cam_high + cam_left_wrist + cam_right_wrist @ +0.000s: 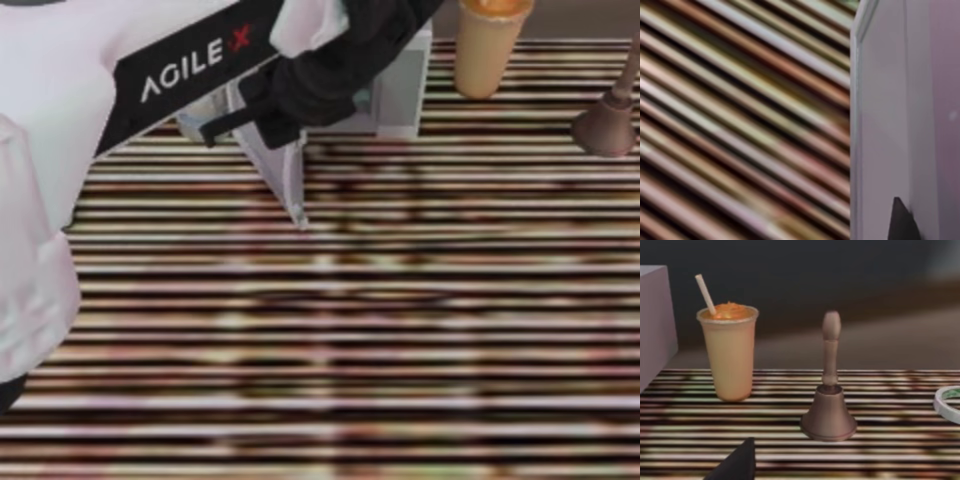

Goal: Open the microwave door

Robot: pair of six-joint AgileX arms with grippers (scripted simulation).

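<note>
nearest the overhead camera, the white left arm with its black agilex band (190,70) fills the upper left of the top view, and its dark gripper (270,115) is seen reaching over the small light-grey boxy microwave (400,95) at the far edge of the striped desk (400,320). the flat light-grey framed microwave door (285,175) is swung out toward the near side, roughly edge-on from above, so the opening step is judged to be well along. in the left wrist view the door panel (890,125) is seen close up with one dark fingertip (900,220) against it; whether the jaws are wide, narrow or holding the handle cannot be told.

the next move is judged to call for a further sweep of the door outward along its arc, with contact kept at the free edge.

a tan cup with an orange drink and a straw (730,355) stands just beside the microwave on its right, and a brown hand bell (829,405) stands further right; both are clear of the door's swing. a pale ring (950,402) is cut off at the edge of the right wrist view. the right arm is parked out of the top view; its jaws cannot be judged.
</note>
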